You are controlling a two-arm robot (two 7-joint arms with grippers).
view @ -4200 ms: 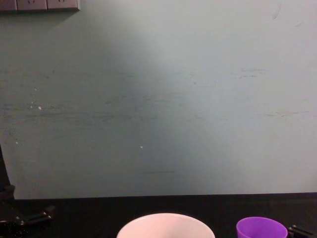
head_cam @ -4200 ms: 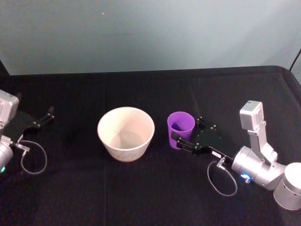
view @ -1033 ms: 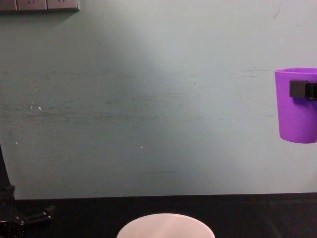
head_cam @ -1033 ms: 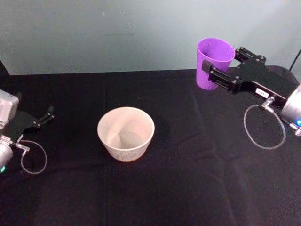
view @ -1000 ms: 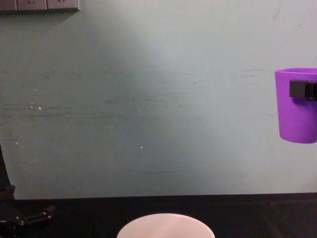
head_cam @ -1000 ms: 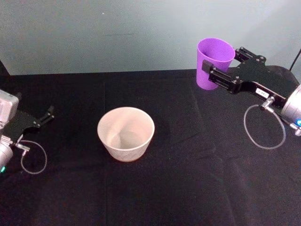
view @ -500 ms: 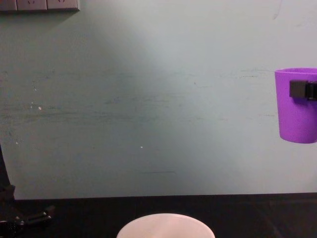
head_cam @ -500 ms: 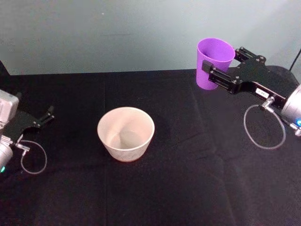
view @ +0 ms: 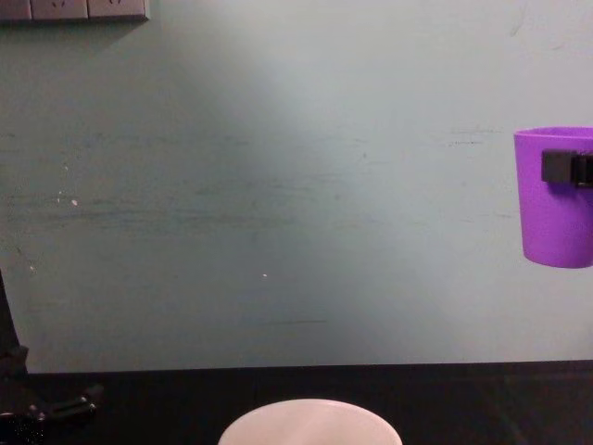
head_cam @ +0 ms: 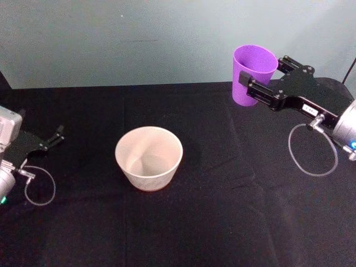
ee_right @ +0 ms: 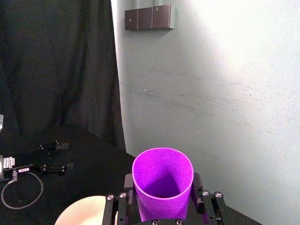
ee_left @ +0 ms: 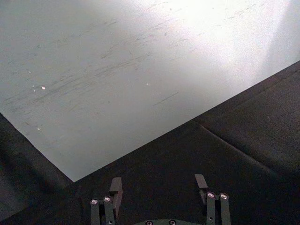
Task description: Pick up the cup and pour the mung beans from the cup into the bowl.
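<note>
Clamping the purple cup between the two fingers of the right gripper, pressed against its opposite walls just below the rim. Held upright, mouth up, well clear of the black-clothed table, above its far right part. Shadowed at the bottom inside; contents not to be told. Standing on the cloth near the table's middle, well apart from the cup and to its left: the white bowl. Resting by the table's left edge: the left gripper, fingers spread wide over bare cloth.
</note>
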